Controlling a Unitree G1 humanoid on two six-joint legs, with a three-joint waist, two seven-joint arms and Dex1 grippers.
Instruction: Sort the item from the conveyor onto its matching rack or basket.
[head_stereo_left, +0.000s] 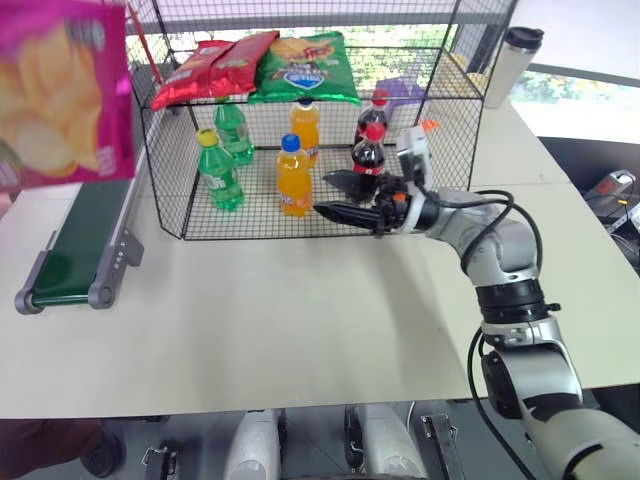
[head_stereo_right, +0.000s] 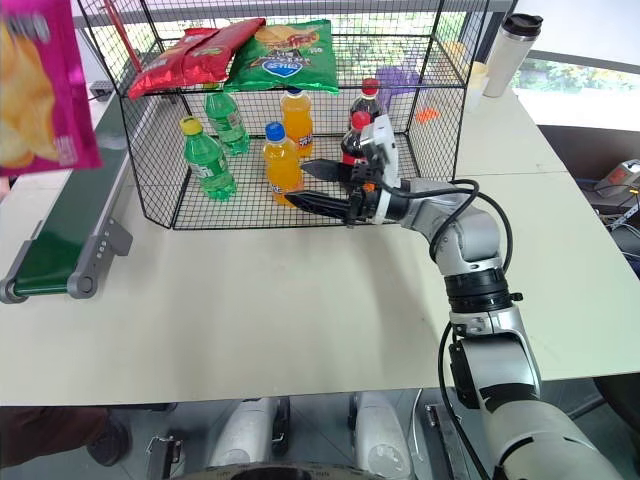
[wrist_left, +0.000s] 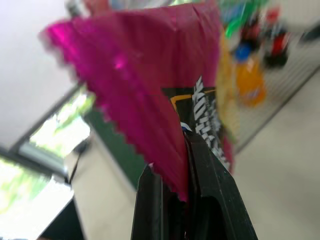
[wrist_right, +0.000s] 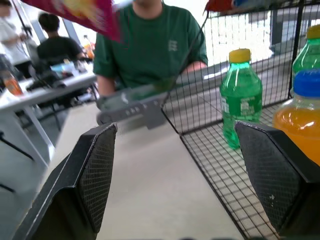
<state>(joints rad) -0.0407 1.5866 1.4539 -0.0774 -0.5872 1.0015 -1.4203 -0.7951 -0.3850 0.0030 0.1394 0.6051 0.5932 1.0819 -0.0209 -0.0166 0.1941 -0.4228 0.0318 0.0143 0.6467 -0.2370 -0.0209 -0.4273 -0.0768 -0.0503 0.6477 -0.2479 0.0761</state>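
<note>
The left claw (wrist_left: 187, 220) pinched the pink crisp bag (head_stereo_left: 60, 95) by its crimped edge, high above the conveyor (head_stereo_left: 85, 245); carrying it flat onto the rack (head_stereo_left: 300, 100) beside other crisps looked wisest. The right claw (head_stereo_left: 335, 195) stood spread.

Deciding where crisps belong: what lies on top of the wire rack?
On the rack's upper shelf lie two red crisp bags and a green crisp bag.

pink crisp bag (head_stereo_left: 62, 95) aloft, conveyor (head_stereo_left: 80, 245) below

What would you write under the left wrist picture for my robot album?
The shut left gripper pinches the zigzag edge of a pink crisp bag, held up over the green conveyor.
</note>
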